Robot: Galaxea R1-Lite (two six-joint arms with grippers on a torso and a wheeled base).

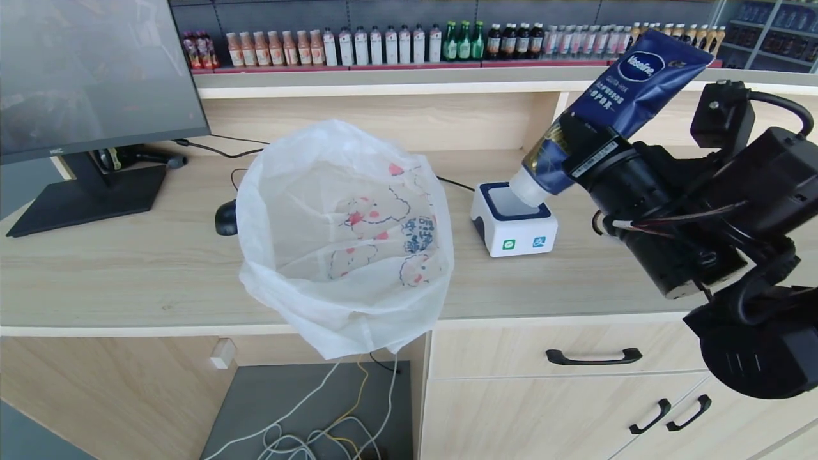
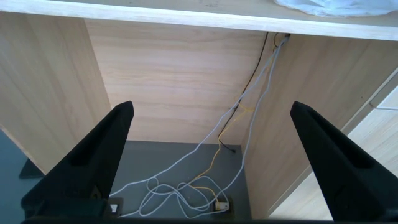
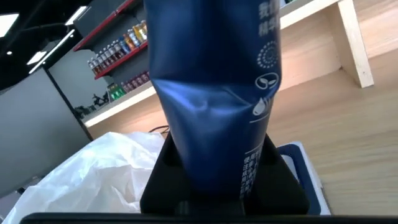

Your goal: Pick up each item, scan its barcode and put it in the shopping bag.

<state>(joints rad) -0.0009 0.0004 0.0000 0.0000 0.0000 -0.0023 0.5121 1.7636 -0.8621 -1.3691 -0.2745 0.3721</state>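
Over pale wooden counter (image 1: 128,268), clenching dark blue plastic tube (image 1: 632,83) in right gripper (image 1: 578,153) above white cube scanner (image 1: 514,236), likely needing barcode turned toward its window, holding left gripper (image 2: 211,109) splayed below.

The shopping bag (image 1: 345,236) sits mid-counter (image 1: 128,268), sagging over the front edge. From it, the scanner (image 1: 514,230) stands at 3 o'clock, the mouse (image 1: 225,218) at 9 (just beside the bag), the monitor (image 1: 96,70) at 10 and the bottles (image 1: 409,43) behind at 12. The tube (image 1: 613,102), in the right gripper (image 1: 578,156), tilts cap-down over the scanner.
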